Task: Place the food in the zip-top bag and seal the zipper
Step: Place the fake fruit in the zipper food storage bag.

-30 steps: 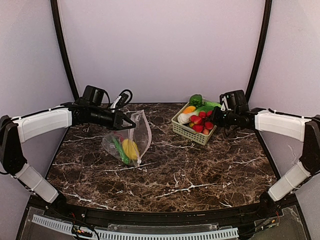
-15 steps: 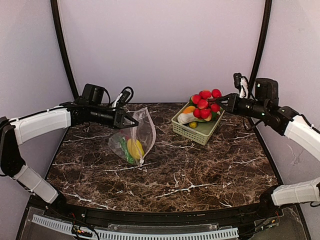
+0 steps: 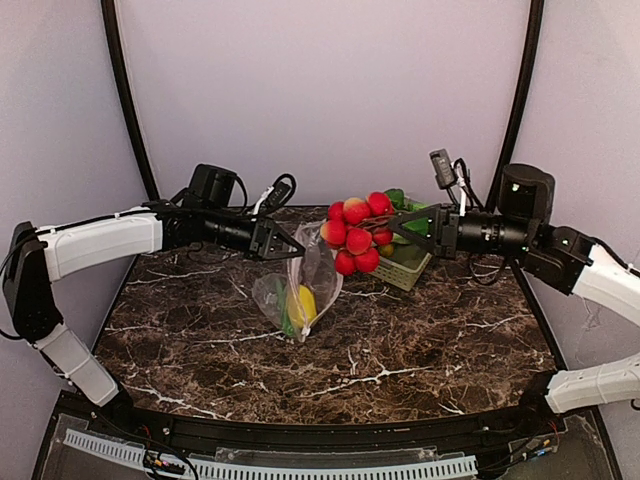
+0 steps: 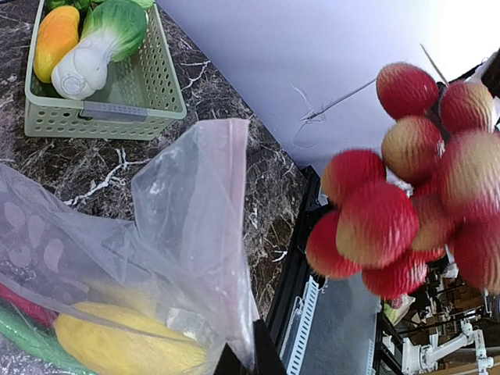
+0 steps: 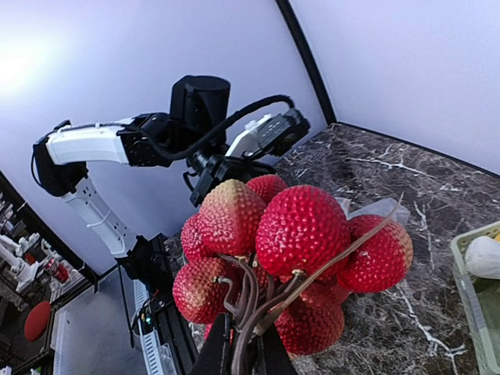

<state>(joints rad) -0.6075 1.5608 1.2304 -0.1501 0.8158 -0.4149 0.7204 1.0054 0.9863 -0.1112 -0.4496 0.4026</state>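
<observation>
The left end effector was pinched shut on the zip-top bag above the middle of the table, and the right end effector, clamped on the red lychee cluster just beside the bag's mouth, probably needed to lower it well inside before letting go.

The left arm and the right arm look alike: smooth white shells cover the long links, with black joints between them. Each wrist has a round black motor housing and a black triangular frame carrying the jaws. Thin black cables loop above both wrists, near a small dark camera block
</observation>
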